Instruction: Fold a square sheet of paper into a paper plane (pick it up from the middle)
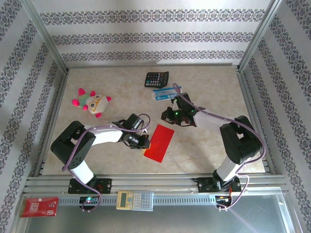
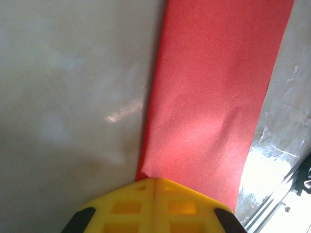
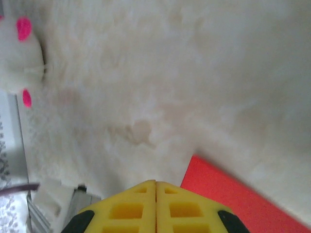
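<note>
The square sheet of paper (image 1: 160,142) lies on the table as a long bright red rectangle, apparently folded in half. My left gripper (image 1: 147,142) is at the middle of its left long edge. In the left wrist view the yellow fingertips (image 2: 146,187) meet with no gap, and the red paper (image 2: 214,97) puckers where its edge runs in between them. My right gripper (image 1: 164,117) hovers just beyond the sheet's far corner. Its jaws (image 3: 155,182) are shut with nothing between them, and a corner of the red paper (image 3: 233,196) shows to their lower right.
A black calculator (image 1: 156,78) and a blue-and-white packet (image 1: 166,93) lie at the back of the table. A plush toy (image 1: 92,102) sits at the left, also seen as (image 3: 14,53). On the near rail are a second calculator (image 1: 135,199) and a red printed packet (image 1: 39,207).
</note>
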